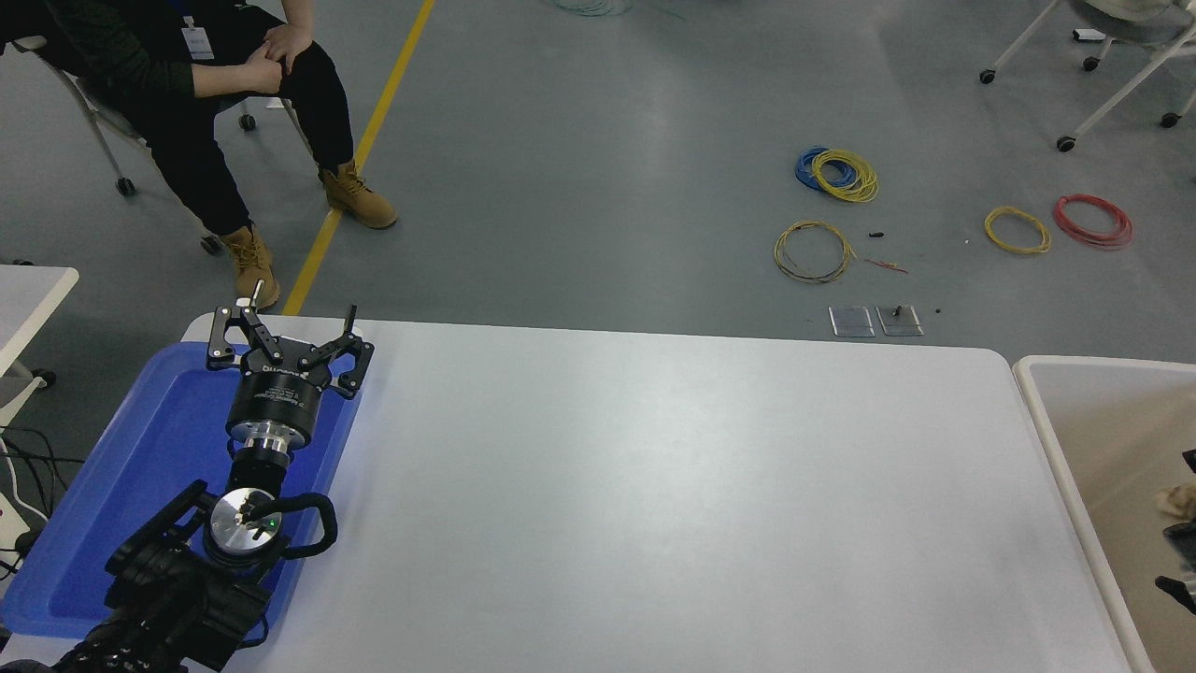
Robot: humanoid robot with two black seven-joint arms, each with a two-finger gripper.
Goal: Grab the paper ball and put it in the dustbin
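The paper ball [1176, 500], a small pale crumpled wad, lies inside the dustbin [1060, 467] at the right edge of the picture, against its tan inner wall. Only the black tips of my right gripper [1183, 521] show at that edge. They are spread apart on either side of the ball, open, and not clamped on it. My left gripper [285, 322] is parked open over the far end of the blue tray [140, 467] at the lower left, with nothing in it.
The white table [654, 486] spans the middle. A person [187, 84] sits on a chair beyond its far left corner. Coils of wire [813, 250] lie on the floor behind, and a second white table's corner [28, 290] shows at left.
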